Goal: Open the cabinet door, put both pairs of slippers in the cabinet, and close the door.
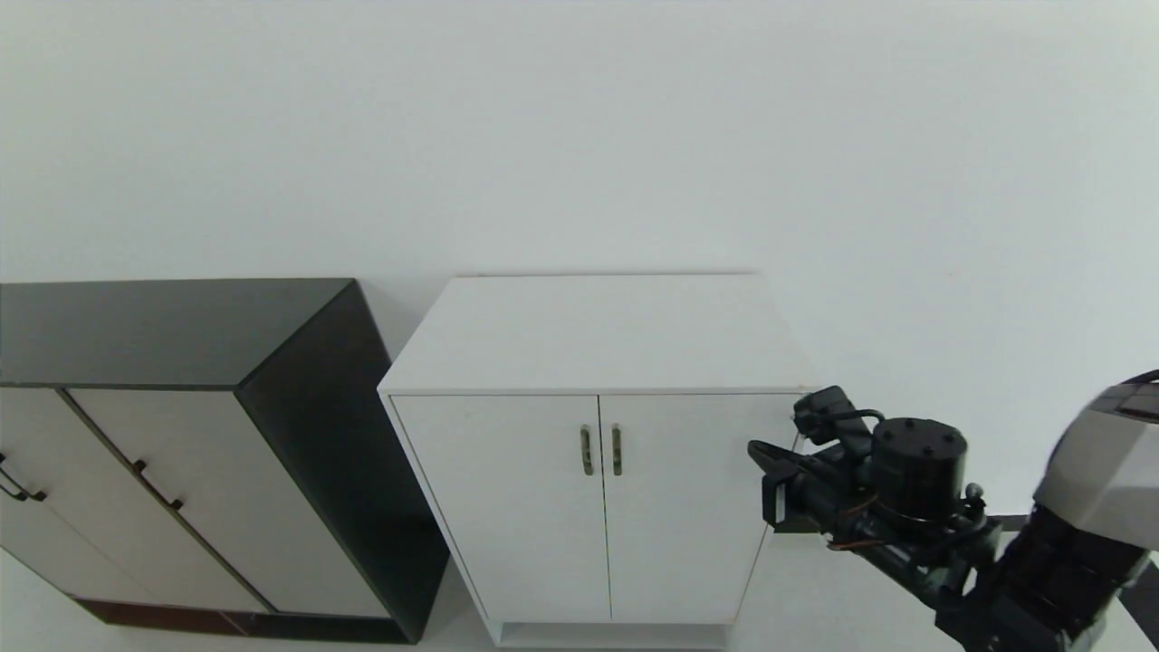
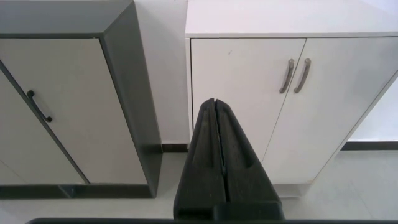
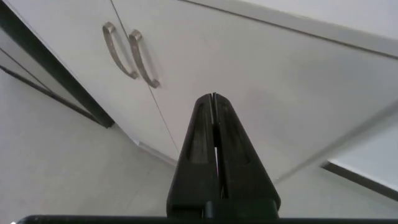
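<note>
1. White cabinet [image 1: 598, 330] – stands on the floor against the wall, just beside a dark cabinet [image 1: 181, 330] on the robot's left.
2. Cabinet doors – the left door [image 1: 507, 507] and the right door [image 1: 679, 507] are both shut and meet at the centre seam.
3. Handles – two upright metal handles [image 1: 587, 450] sit side by side at the seam, one per door, in the upper half.
4. Right gripper [image 3: 213, 102] – fingers pressed together, holding nothing. It is raised near the outer upper edge of the right door, pointing at the door panel; the handles are well apart from it.
5. Left gripper [image 2: 215, 106] – fingers closed flat against each other, holding nothing. It faces the left door from a distance.
6. Dark cabinet – pale doors with black handles [image 1: 158, 486], shut.
</note>
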Motion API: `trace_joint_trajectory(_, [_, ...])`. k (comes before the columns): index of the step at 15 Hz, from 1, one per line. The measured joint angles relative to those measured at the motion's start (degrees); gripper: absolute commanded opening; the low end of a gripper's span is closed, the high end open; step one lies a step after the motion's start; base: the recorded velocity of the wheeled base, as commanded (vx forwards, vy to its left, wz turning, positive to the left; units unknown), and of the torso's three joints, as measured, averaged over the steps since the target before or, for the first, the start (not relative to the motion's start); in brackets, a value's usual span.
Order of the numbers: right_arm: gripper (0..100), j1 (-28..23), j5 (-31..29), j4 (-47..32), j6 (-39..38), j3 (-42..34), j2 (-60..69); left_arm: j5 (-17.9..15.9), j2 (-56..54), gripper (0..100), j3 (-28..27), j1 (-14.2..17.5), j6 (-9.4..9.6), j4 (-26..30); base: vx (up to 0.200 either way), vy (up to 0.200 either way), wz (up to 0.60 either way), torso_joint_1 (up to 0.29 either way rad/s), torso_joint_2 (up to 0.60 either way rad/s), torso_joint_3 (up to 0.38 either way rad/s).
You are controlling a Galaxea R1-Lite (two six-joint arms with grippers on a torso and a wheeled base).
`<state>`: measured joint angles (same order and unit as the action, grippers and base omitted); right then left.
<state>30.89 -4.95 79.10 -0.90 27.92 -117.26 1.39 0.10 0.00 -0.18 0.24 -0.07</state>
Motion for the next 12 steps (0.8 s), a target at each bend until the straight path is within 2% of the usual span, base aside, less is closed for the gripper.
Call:
trace_joint_trajectory(3, [0,-2.7,-2.0,0.8,0.3,-9.4,9.2,0.0,0.0,0,0.0,0.0,-0.04,0.0,0.000,0.000,0.00,0.000,0.00,0.000])
trace_joint_trajectory(6, [0,-10.4,-2.5,-0.9,2.1,-18.6,19.8,0.0,0.0,0,0.0,0.0,-0.04,0.0,0.000,0.000,0.00,0.000,0.00,0.000])
trace_joint_trajectory(8, [0,-13.6,-2.5,-3.7,2.7,-23.0,26.5,0.0,0.0,0,0.0,0.0,-0.11,0.0,0.000,0.000,0.00,0.000,0.00,0.000])
trace_joint_trajectory(10, [0,-15.1,-2.5,-10.3,2.9,-25.7,34.5,0.1,0.0,0,0.0,0.0,-0.17,0.0,0.000,0.000,0.00,0.000,0.00,0.000])
trace_joint_trajectory(12, [0,-15.7,-2.4,-20.5,3.0,-27.0,43.8,0.1,0.0,0,0.0,0.0,-0.22,0.0,0.000,0.000,0.00,0.000,0.00,0.000])
